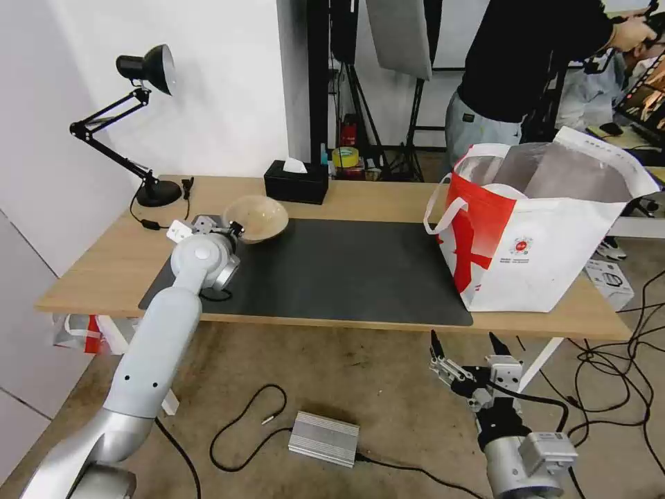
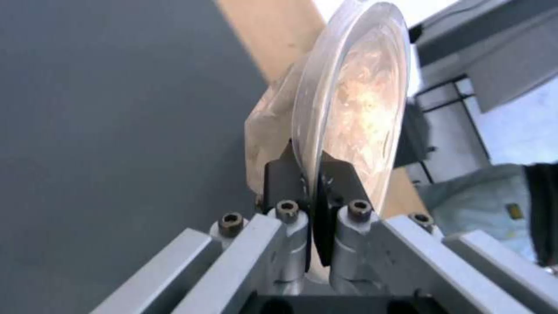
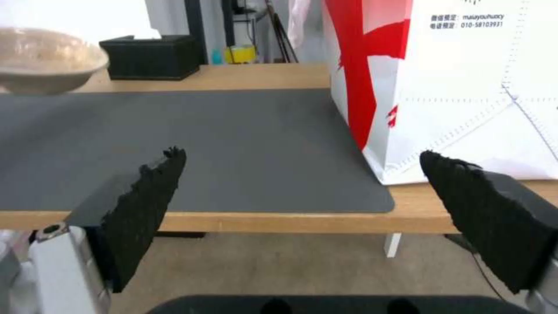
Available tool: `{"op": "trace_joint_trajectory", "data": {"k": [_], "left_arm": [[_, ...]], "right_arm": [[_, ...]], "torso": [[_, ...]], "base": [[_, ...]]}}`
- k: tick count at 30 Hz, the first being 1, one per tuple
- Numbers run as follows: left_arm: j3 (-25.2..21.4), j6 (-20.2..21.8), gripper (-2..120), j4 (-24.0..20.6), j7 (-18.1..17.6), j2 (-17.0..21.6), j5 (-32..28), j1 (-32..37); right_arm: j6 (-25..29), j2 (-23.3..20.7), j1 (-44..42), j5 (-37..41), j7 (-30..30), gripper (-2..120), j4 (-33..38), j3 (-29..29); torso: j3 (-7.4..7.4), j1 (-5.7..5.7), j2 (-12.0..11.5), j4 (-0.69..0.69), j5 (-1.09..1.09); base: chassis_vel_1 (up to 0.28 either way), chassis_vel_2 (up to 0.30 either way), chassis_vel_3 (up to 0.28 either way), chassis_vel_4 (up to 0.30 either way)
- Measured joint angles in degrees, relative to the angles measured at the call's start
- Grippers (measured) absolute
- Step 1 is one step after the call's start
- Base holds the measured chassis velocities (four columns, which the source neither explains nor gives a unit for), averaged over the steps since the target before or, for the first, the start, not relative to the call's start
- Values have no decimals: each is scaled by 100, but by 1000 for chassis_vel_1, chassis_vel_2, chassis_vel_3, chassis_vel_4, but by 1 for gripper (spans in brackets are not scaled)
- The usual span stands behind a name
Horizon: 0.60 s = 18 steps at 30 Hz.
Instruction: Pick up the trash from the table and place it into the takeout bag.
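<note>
My left gripper (image 2: 311,183) is brushed metal with smooth black pads pinching the bowl's (image 2: 355,109) glossy rim. My right gripper's (image 3: 302,192) pads look rough, matt black. Light wood table (image 1: 104,267), matt grey mat (image 1: 346,270).

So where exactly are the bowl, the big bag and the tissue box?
bowl (image 1: 258,217): head view, on its inner wall.
big bag (image 1: 554,256): head view, on its white front panel.
tissue box (image 1: 296,184): head view, on its black front side.

A white wall (image 1: 228,83) stood far left; the concrete floor (image 1: 332,388) held cables (image 1: 239,430) and a metal box (image 1: 324,438).
</note>
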Motion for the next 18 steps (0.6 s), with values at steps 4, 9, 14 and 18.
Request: {"op": "trace_joint_trajectory", "data": {"k": [4,9,14,18], "left_arm": [[148,-17,0,-27,13,24,-50,-188],[552,-118,0,2,153,51,-139,-634],[918,-202,0,93,339,34,-192,-1027],[1201,-316,0,184,525,-14,-213,-1274]], "right_arm": [[0,0,0,0,0,100,0,0],[0,0,0,0,0,100,0,0],[0,0,0,0,0,100,0,0],[0,0,0,0,0,100,0,0]], "torso": [[0,0,0,0,0],[0,0,0,0,1],[0,0,0,0,0],[0,0,0,1,1]], "base": [[0,0,0,0],[0,0,0,0],[0,0,0,0],[0,0,0,0]]}}
